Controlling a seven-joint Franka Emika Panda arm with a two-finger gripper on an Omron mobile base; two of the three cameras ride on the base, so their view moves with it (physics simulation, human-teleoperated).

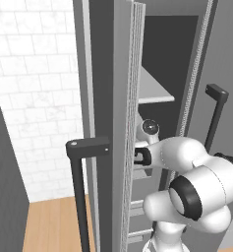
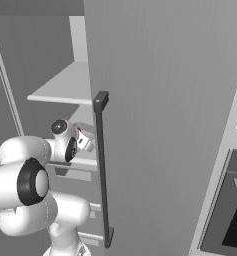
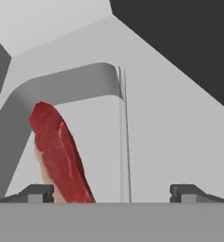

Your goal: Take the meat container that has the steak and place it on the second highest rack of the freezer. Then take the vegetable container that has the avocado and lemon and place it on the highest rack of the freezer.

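Observation:
The steak, a red slab with pale streaks, lies in the grey meat container. The container rests on a white shelf inside the freezer. My gripper is open. Its fingertips stand wide apart on either side of the container's thin near wall and grip nothing. In the base views my arm reaches in under the highest rack, just above the second highest rack.
The open freezer door with its dark bar handle stands close on the left of the arm. The other door's handle is on the right. A dark wall oven is at the far right.

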